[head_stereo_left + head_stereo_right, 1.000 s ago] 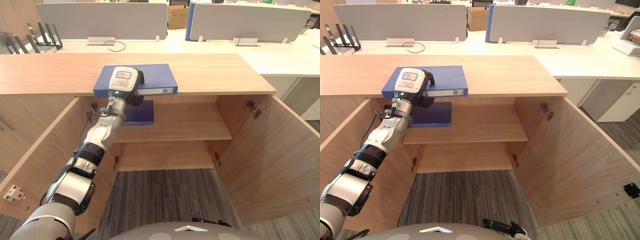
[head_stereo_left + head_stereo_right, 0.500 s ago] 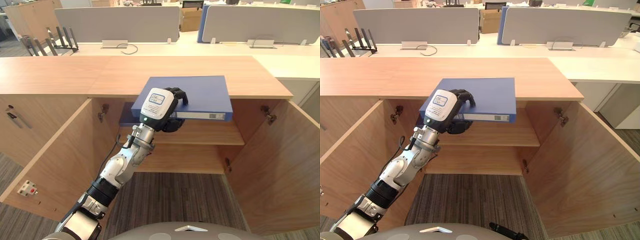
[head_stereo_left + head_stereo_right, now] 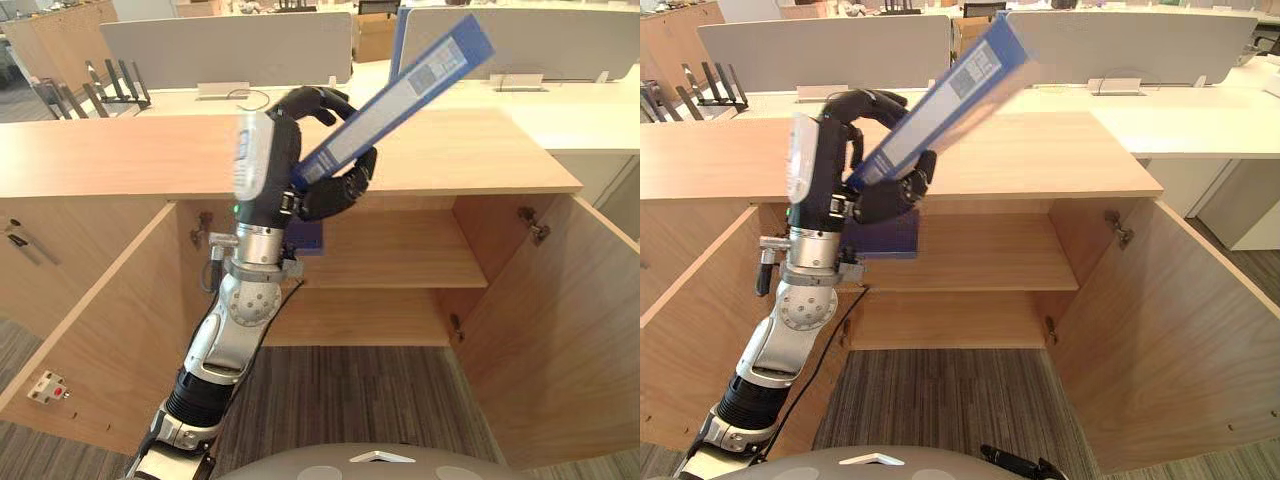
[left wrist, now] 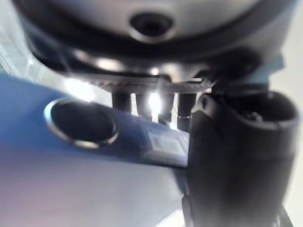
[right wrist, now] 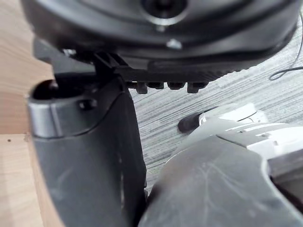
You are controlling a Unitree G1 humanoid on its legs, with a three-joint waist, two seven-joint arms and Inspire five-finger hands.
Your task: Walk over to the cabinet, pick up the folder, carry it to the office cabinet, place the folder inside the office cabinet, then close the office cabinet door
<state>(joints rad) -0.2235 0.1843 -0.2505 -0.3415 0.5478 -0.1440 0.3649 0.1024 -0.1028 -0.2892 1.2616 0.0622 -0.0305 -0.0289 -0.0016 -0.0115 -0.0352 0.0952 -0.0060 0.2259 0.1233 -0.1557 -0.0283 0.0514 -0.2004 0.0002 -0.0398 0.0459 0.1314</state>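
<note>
Left hand (image 3: 268,165) clamped on folder (image 3: 420,92) low end. Folder tilted toward 2 o'clock, above cabinet (image 3: 470,160) top, likely to enter shelf (image 3: 400,250) on edge. Right hand (image 5: 85,156): open and empty.

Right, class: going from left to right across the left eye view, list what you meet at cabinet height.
Open left cabinet door → left hand → blue folder in its grip, tilted upward → open right cabinet door.

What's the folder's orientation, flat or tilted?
Tilted: the folder slants steeply upward from the left hand, spine facing the camera.
</note>
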